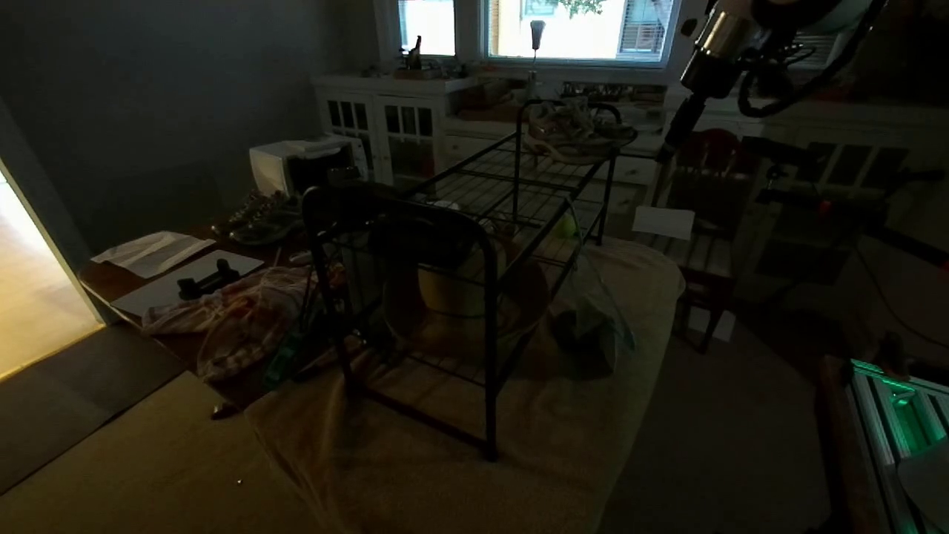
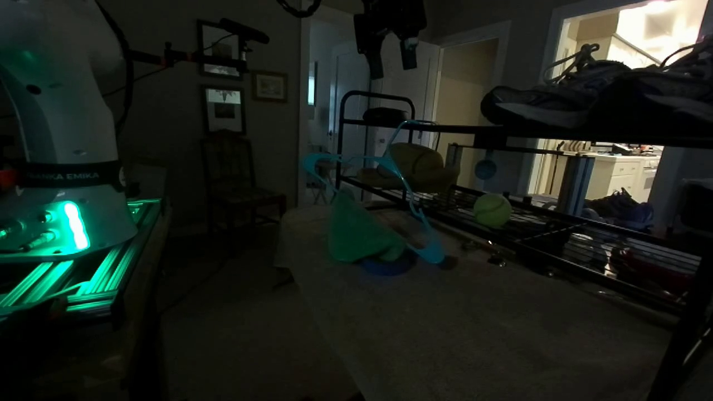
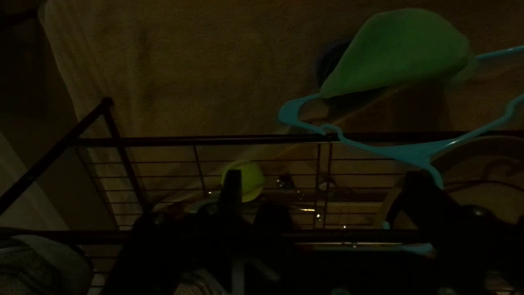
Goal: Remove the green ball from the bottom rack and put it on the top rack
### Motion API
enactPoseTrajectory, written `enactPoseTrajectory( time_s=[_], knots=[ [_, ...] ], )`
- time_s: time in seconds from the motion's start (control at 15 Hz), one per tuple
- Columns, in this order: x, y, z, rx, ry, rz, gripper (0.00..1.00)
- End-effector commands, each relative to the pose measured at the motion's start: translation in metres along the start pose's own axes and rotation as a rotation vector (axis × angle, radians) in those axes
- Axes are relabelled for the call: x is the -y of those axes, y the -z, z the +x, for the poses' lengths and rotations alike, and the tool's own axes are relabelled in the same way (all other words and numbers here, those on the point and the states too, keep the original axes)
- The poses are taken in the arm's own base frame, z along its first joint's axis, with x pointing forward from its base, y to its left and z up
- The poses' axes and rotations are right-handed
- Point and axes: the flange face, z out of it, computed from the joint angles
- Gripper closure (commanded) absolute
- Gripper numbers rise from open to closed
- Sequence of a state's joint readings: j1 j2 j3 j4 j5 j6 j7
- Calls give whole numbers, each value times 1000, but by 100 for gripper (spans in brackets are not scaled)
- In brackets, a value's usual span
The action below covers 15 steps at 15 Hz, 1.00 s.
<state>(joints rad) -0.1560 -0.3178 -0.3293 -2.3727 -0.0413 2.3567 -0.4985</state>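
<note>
My fingers [image 3: 231, 190]: black. Ball [image 3: 252, 181], partly behind one finger in wrist view: yellow-green, curved seam line. Bottom rack [image 3: 262, 140] and top rack [image 2: 529, 135], both below my fingers: black, thin parallel bars with a few crossing. Hanger [image 3: 413, 152], reaching my other finger's tip in wrist view: light blue. Further out past my fingertips there: solid green object [image 3: 401, 53], dark blue thing [image 3: 331, 61] next to it, tan cloth [image 3: 184, 82]. Shoe [image 2: 546, 108], off to my fingers' side: grey, paler sole band.

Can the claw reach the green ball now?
Probably yes, from the side: the bottom rack looks open in front of the green ball. The claw is higher than the top rack; I'd lower it clear of the blue hanger.
</note>
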Motion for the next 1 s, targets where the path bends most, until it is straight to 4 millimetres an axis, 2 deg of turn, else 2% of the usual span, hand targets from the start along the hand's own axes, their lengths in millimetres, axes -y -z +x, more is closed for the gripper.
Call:
enactPoseTrajectory(
  time_s=[0.0,0.13,0.2,0.33,0.8,0.93],
  knots=[
    [-11,-35,1,-34,-17,-41,0],
    [-15,-51,4,-29,-37,-67,0],
    [-10,-35,4,-35,-18,-51,0],
    [-11,-43,5,-25,-17,-53,0],
    [-11,-37,6,-38,-16,-56,0],
    [-16,-52,5,-84,6,-74,0]
  ],
)
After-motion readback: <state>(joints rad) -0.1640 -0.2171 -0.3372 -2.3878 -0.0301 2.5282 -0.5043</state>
